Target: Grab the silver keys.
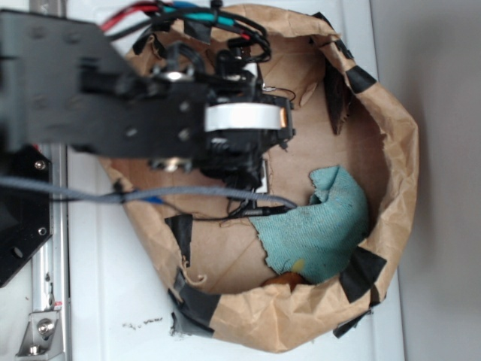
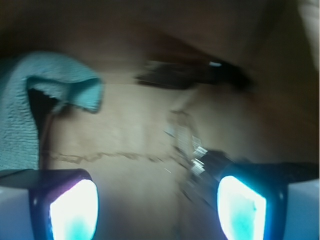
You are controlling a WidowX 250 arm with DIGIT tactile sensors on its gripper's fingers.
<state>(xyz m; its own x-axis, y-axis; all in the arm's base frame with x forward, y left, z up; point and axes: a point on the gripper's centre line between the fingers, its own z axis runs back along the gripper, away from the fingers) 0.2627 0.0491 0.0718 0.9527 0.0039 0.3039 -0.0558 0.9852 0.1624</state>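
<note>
**Two glowing pads, keys just off the right one**

Two of my fingertip pads fill the bottom of the wrist view, lit a bright cyan: one pad (image 2: 75, 210) at lower left, the other at lower right, with a wide stretch of brown paper showing between them. My gripper (image 2: 157, 212) is spread apart and holds nothing.

Just beyond the right-hand pad, the silver keys (image 2: 186, 142) lie on the paper floor, a blurred grey cluster running up and away from that pad's inner corner (whether the metal touches the pad I cannot tell; the picture is smeared there). They sit to the right of the gap's middle, not squarely between my fingers.

Farther off on the left, the teal cloth (image 2: 30, 100) lies rumpled, one corner folded over into a dark hollow. A thin crease crosses the paper between it and the keys. Past that, a dark blurred patch marks the far side.

From the outside camera, my black arm (image 1: 113, 98) reaches over the brown paper bag (image 1: 391, 188), whose rim is rolled down and patched with black tape (image 1: 361, 272). The cloth (image 1: 323, 226) lies at the bag's right side; my wrist hides the keys there.
</note>
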